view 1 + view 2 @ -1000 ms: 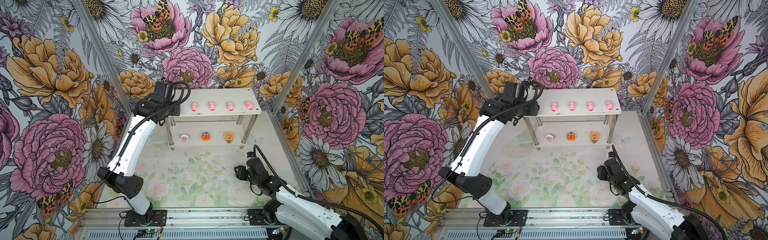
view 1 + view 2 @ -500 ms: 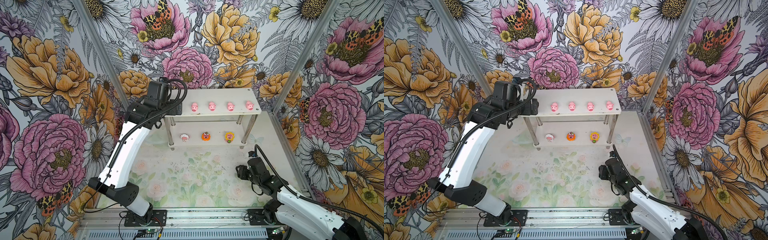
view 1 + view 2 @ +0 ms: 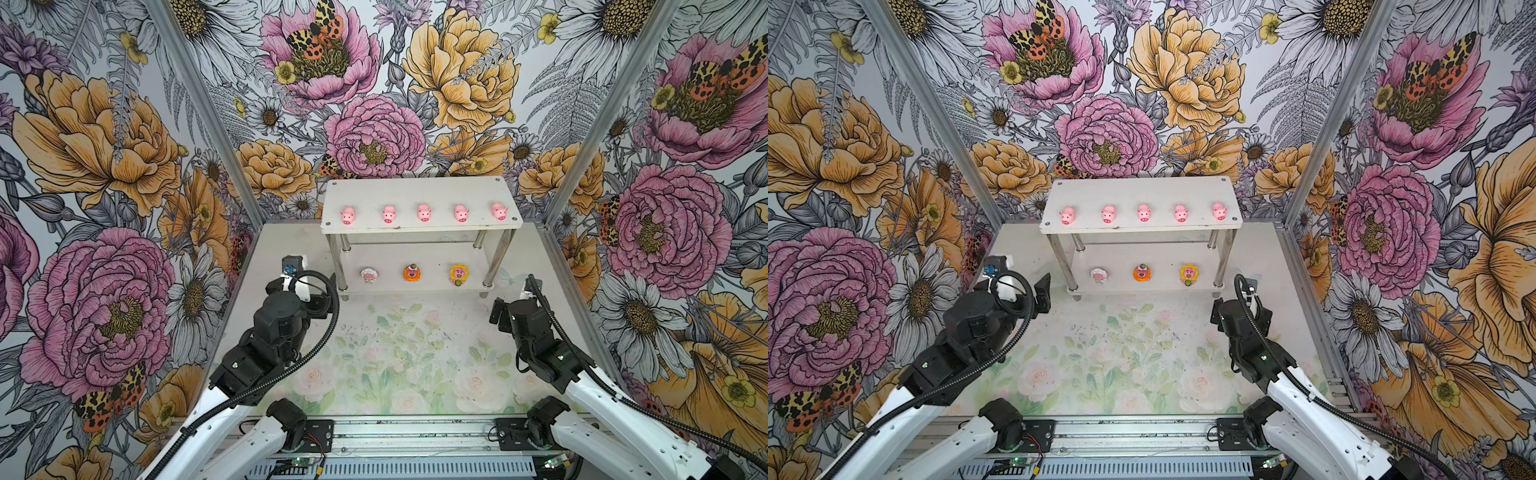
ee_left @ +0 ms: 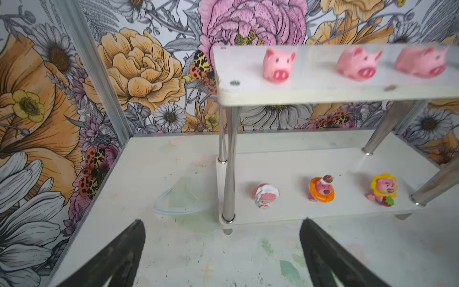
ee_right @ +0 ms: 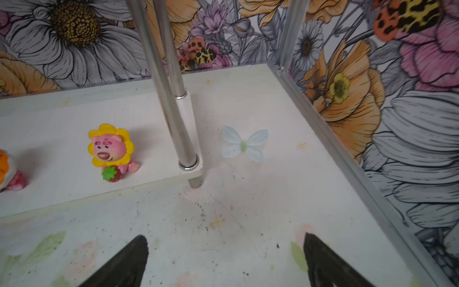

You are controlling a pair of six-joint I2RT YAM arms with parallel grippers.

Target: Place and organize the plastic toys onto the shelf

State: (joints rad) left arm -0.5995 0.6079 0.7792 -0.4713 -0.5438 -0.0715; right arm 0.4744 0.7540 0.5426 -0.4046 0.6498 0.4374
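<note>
The white two-tier shelf [image 3: 419,189] [image 3: 1142,189] stands at the back of the table. Several pink pigs sit in a row on its top tier, the leftmost pig [image 3: 347,216] [image 4: 277,66] near the left end. On the lower tier stand the white-rimmed toy [image 3: 369,275] [image 4: 265,195], the orange-rimmed toy [image 3: 412,272] [image 4: 321,188] and the yellow-rimmed toy [image 3: 458,274] [image 5: 111,149]. My left gripper [image 4: 222,220] is open and empty, high over the table before the shelf's front left leg. My right gripper [image 5: 224,234] is open and empty by the front right leg.
The left arm [image 3: 278,320] and right arm [image 3: 536,332] are folded at the front corners. Floral walls with metal corner posts [image 3: 582,137] close in three sides. A butterfly [image 5: 244,144] is printed on the table. A metal rail [image 3: 395,432] runs along the front.
The left arm has drawn back from the shelf's top left end toward the table front, uncovering a pig there. Both grippers have opened wide. The right arm has risen.
</note>
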